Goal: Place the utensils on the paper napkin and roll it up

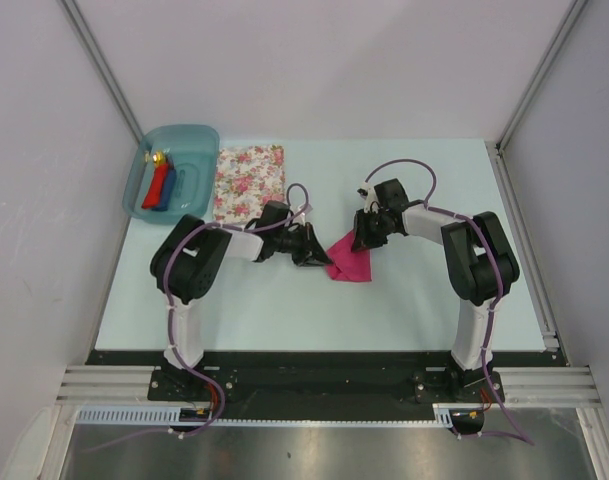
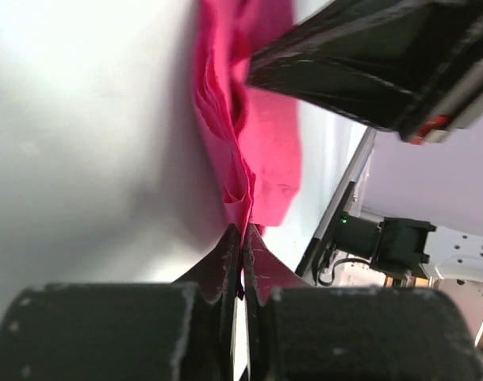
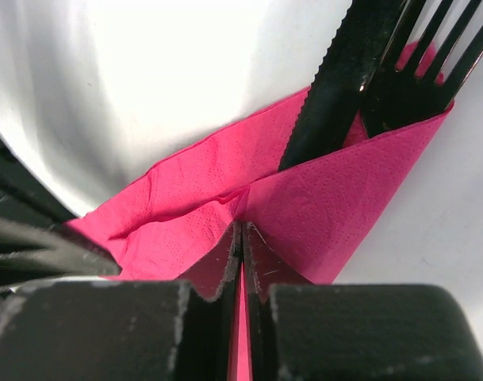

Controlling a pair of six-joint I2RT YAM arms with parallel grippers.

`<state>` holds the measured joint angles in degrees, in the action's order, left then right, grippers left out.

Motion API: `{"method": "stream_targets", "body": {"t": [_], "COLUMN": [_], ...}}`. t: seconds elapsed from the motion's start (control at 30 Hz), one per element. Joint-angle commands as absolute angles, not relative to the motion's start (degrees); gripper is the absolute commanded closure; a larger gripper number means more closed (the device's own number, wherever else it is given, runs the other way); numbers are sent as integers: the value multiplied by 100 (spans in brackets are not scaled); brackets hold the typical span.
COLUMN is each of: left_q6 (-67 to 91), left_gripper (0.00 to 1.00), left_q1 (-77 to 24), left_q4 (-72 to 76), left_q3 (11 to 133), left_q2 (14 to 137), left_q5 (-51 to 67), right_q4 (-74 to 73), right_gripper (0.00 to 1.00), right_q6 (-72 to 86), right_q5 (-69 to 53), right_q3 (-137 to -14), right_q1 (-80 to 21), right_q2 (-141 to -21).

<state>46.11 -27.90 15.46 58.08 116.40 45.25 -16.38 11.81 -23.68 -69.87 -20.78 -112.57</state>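
The paper napkin (image 1: 350, 262) is thin, light and limp (it creases wherever it is pinched and would likely tear if the two arms pulled apart), so it is best held at a folded edge, several layers thick. It lies near the middle of the table (image 1: 414, 310), folded over the knife (image 3: 340, 95) and fork (image 3: 412, 79), whose stiff dark ends stick out of the fold. The left gripper (image 2: 243, 232) is closed on one crumpled edge; the right gripper (image 3: 242, 228) is closed on the fold, with paper showing between its jaws
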Motion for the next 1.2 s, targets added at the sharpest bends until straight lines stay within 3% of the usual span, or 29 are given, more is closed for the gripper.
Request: {"method": "stream_targets", "body": {"t": [0.0, 0.43, 0.7, 0.97, 1.17], "left_q6": [5035, 5836, 5300, 5054, 5001], "left_gripper": [95, 96, 98, 100, 100], "left_q1": [-3023, -3638, -3639, -3586, -3603], "left_q4": [2100, 2830, 1847, 1248, 1230], "left_q3": [6046, 6530, 6636, 6688, 6723], "left_q2": [11206, 12040, 12436, 12577, 12568], "left_q5": [4746, 4395, 3886, 3753, 3762], "right_q4": [-1626, -1635, -1670, -932, -668], "right_gripper": [96, 98, 97, 80, 80], "right_q6": [1072, 1116, 1125, 1466, 1907], "right_q5": [-1986, -2004, -2065, -3593, -4456], "right_q3": [-6750, -6732, -6724, -6583, -6583], "right_q1": [-2224, -2224, -2215, -1759, -1284], "right_q2": [-11821, -11813, -11699, -10829, -10538]}}
